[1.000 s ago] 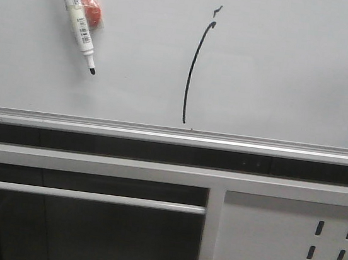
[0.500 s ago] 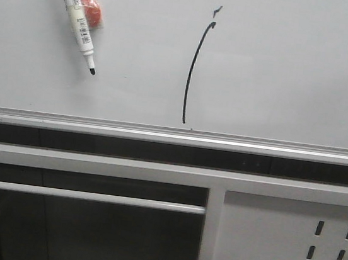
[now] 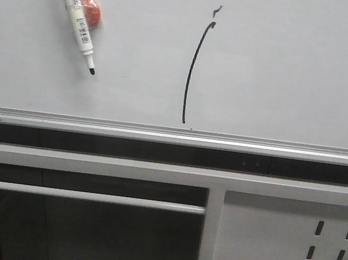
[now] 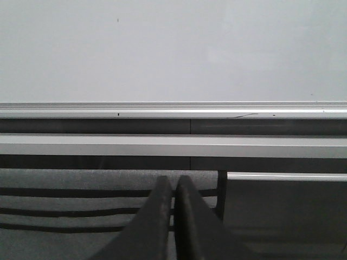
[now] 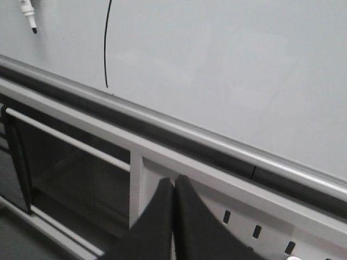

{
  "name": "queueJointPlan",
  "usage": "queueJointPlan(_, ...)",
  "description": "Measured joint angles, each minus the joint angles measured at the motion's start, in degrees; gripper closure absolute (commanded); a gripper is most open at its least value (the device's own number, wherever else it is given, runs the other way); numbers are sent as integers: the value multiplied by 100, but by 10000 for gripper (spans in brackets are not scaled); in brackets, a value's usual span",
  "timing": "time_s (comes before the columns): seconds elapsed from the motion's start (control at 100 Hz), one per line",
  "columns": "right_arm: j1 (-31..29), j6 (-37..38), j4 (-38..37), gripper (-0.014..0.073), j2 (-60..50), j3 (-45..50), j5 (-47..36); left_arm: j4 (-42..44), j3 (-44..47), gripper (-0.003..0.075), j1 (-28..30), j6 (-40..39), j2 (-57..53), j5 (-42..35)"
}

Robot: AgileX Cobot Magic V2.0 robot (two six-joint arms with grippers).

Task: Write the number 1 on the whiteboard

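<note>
The number 1 (image 3: 192, 75) is a long, slightly curved black stroke on the whiteboard (image 3: 296, 69), with a small tick (image 3: 218, 10) above its top end. Its lower end stops just above the silver frame rail (image 3: 173, 134). The stroke also shows in the right wrist view (image 5: 107, 43). A white marker (image 3: 77, 13) hangs tilted at the board's upper left, black tip down, beside a red round piece (image 3: 90, 10). My left gripper (image 4: 174, 181) is shut and empty, below the board's rail. My right gripper (image 5: 174, 181) is shut and empty, low in front of the frame.
Below the board runs a dark gap and a grey metal frame with a horizontal bar (image 3: 89, 196). A grey perforated panel (image 3: 287, 245) is at the lower right; it also shows in the right wrist view (image 5: 255, 227).
</note>
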Motion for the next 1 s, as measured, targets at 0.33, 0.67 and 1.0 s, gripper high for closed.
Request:
queueJointPlan(0.33,-882,-79,-255,662,-25,0,-511,0,0,739,0,0,0,-9)
queueJointPlan(0.67,-2003,-99,-128,662,-25,0,-1385,0,0,739,0,0,0,-9)
queueJointPlan(1.0,-2556,-99,295,662,-25,0,-934,0,0,739,0,0,0,-9)
